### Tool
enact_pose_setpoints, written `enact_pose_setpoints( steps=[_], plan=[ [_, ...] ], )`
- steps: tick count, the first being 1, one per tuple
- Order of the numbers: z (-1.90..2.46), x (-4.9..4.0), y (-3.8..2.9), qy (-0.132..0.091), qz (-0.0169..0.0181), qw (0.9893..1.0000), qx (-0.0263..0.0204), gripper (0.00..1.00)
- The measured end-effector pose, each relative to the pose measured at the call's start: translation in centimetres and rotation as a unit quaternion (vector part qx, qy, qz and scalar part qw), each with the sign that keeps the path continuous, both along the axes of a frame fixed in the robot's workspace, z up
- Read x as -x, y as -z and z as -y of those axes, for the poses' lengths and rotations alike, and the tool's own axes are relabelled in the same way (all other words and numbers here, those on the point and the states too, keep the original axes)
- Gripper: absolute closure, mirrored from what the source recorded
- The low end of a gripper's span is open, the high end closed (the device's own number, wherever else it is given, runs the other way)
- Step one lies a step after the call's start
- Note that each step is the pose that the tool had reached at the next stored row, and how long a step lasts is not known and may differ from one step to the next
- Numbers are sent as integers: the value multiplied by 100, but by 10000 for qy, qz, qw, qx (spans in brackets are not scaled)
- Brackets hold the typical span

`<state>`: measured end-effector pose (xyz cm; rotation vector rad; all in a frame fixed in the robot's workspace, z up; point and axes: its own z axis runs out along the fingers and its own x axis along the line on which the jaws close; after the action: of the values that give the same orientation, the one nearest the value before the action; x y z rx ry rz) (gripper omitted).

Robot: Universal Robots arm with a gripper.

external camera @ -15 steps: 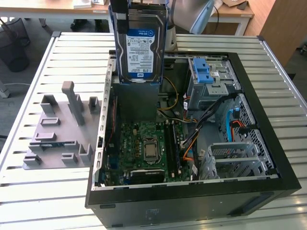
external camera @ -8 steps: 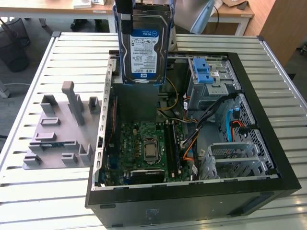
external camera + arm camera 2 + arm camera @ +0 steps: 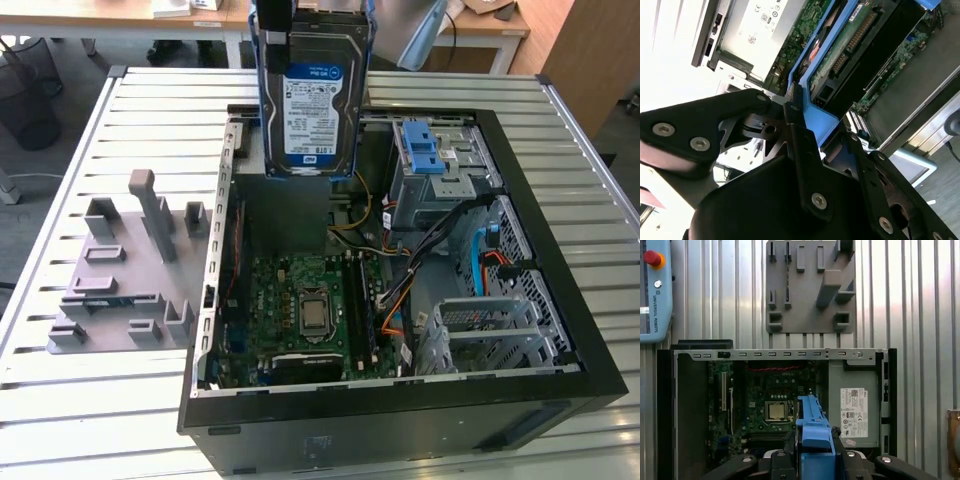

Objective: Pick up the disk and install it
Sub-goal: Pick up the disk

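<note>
The disk point(image 3: 312, 105), a silver hard drive with a white-and-blue label in a blue carrier, hangs upright in the air over the far side of the open computer case point(image 3: 575, 330). My gripper point(image 3: 812, 462) is shut on the carrier's blue end point(image 3: 813, 432), with the black fingers point(image 3: 795, 125) pinching the blue frame point(image 3: 822, 120) from both sides. In the exterior view the top of the disk runs up out of the picture. Inside the case, toward the exterior view's right, stands a metal drive bay with a blue latch piece point(image 3: 425, 150).
The case lies open on a slatted metal table point(image 3: 150, 110), showing a green motherboard point(image 3: 300, 310), cables and a grey power supply point(image 3: 855, 410). A grey fixture plate point(image 3: 120, 290) with raised holders lies beside the case. A teach pendant point(image 3: 655, 290) sits at the table's edge.
</note>
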<state>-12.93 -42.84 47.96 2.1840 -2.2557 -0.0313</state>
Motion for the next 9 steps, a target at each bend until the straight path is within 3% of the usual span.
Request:
enact_pose_setpoints(
  steps=[9],
  plan=[
    [45, -138, -1, 3, -3, 10000, 1, 64]
  ],
)
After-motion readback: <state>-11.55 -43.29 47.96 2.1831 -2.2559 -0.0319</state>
